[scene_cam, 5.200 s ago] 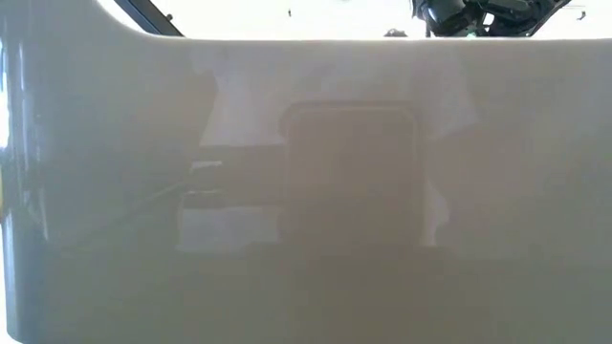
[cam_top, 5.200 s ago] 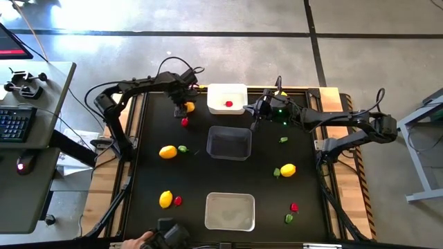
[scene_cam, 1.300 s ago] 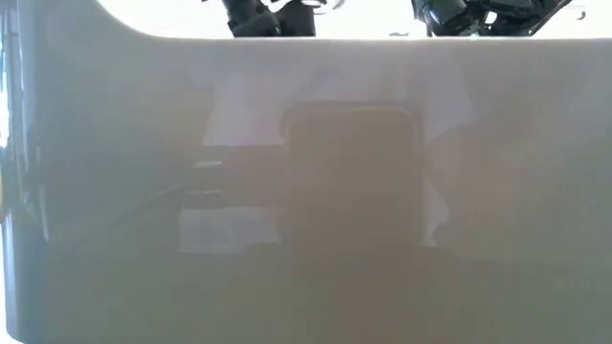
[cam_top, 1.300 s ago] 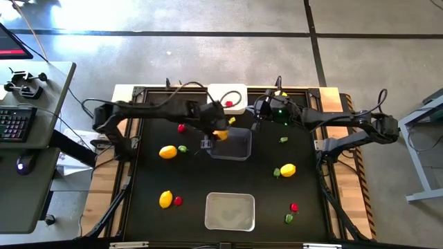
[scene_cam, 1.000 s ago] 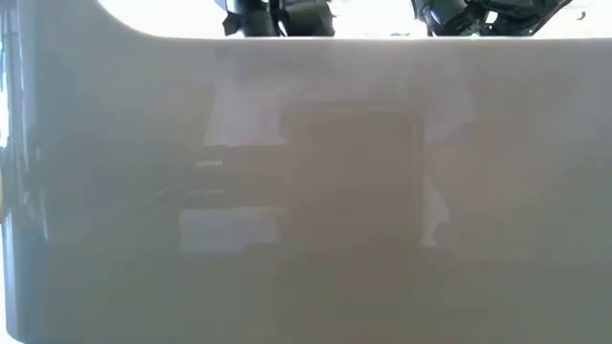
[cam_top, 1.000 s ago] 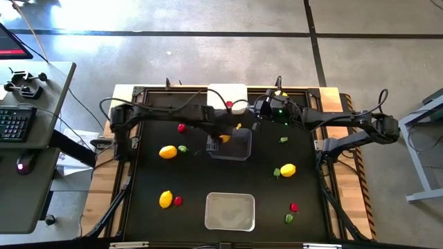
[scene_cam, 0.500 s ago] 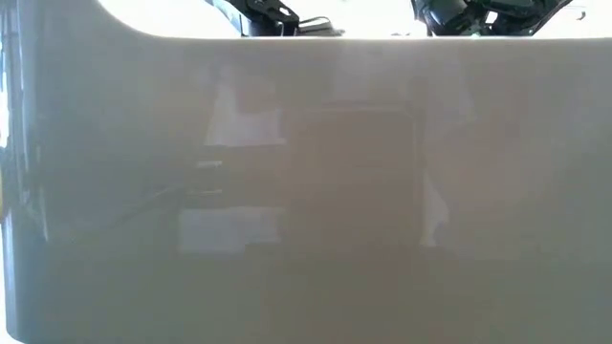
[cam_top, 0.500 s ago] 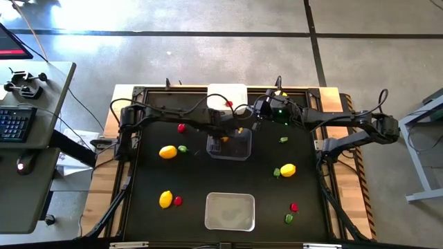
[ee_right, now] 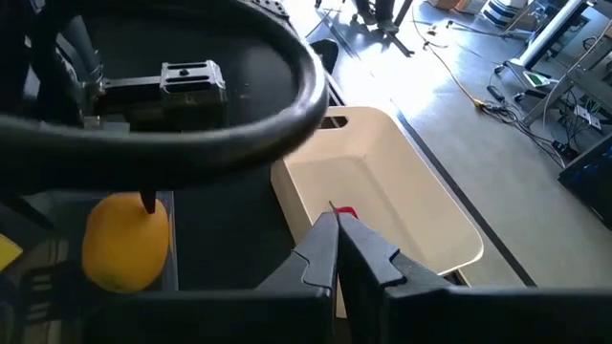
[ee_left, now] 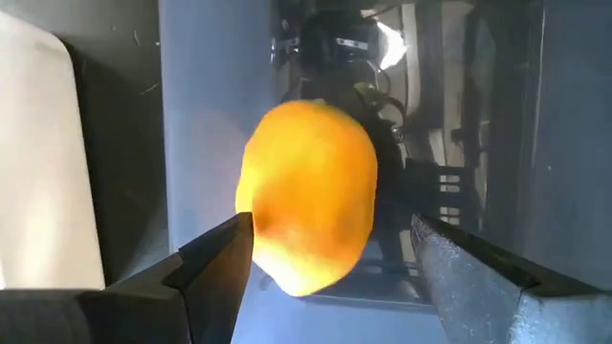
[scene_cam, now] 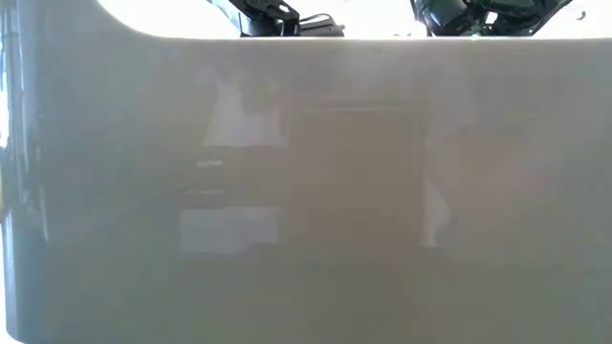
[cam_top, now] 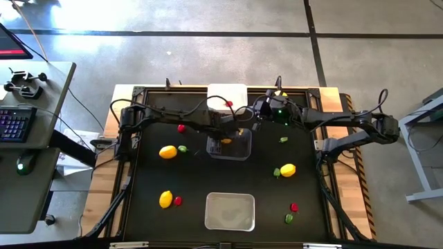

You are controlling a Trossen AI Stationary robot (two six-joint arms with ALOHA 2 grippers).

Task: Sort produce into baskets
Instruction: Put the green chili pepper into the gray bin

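My left gripper (cam_top: 228, 133) is open, low over the clear dark basket (cam_top: 243, 151). An orange lemon (ee_left: 311, 196) sits between its fingertips; it also shows in the high view (cam_top: 226, 140) and in the right wrist view (ee_right: 124, 239), inside that basket. My right gripper (ee_right: 335, 250) is shut and empty, at the far right of the clear basket (cam_top: 255, 117), beside the white basket (cam_top: 227, 91). That basket holds a red berry (ee_right: 345, 212). My left gripper's open fingers stand on either side of the lemon, pointing down into the basket. One fingertip (ee_left: 234, 234) shows against the lemon's side (ee_left: 256, 215), and I cannot tell whether it touches. The other fingertip (ee_left: 435, 239) is clear of the lemon.
Loose lemons (cam_top: 167, 151) (cam_top: 166, 199) (cam_top: 288, 169), red berries (cam_top: 181, 127) (cam_top: 178, 200) (cam_top: 294, 207) and green pieces (cam_top: 183, 148) (cam_top: 284, 140) (cam_top: 288, 218) lie on the black table. The pale grey basket (cam_top: 230, 220) stands near the front edge; its wall (scene_cam: 306, 191) fills the low view.
My left gripper has carried the lemon toward the table's right, from just left of the white basket to a place over the clear basket's inside, and has stopped there. The right arm has kept still.
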